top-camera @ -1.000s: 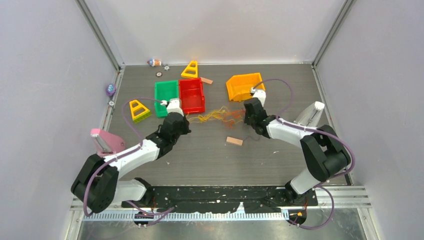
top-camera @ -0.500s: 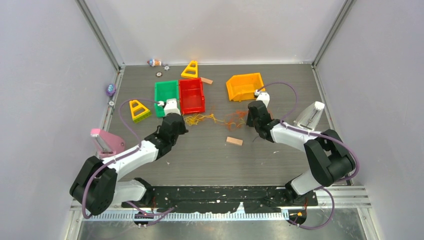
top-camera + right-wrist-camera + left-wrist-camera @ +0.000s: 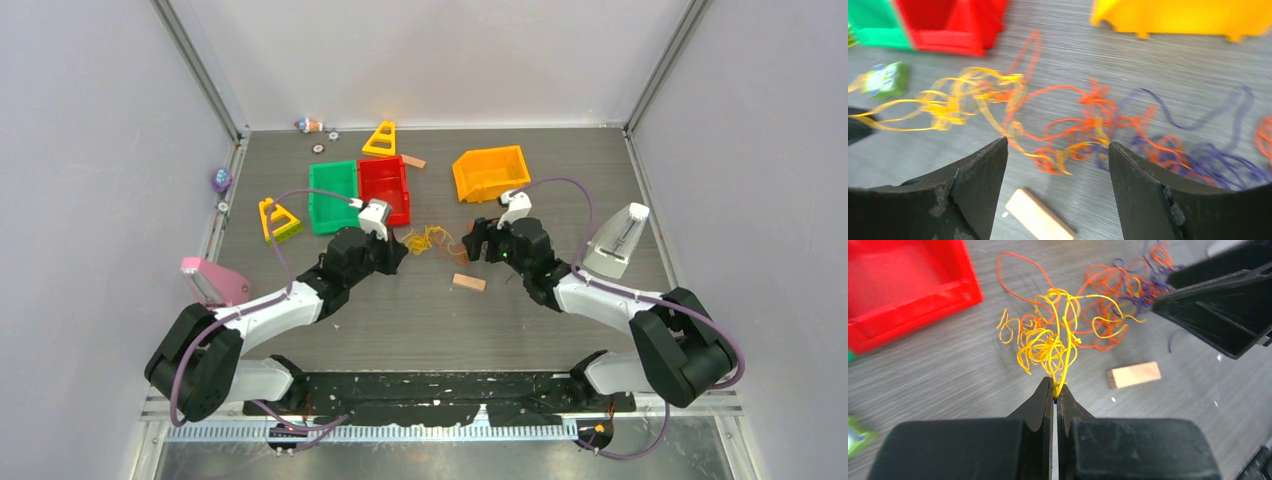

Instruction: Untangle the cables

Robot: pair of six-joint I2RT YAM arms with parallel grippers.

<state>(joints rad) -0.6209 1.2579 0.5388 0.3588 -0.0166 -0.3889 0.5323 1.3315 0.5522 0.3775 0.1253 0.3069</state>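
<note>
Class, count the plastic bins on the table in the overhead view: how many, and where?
3. The green bin and red bin sit side by side left of centre; the orange bin stands apart to their right. None seems hidden.

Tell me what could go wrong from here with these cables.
1. The left jaws pinch the yellow cable, which is tangled with the orange cable; pulling may tighten the knot.
2. The right jaws, open over the tangle, might close on orange and purple cable together.
</note>
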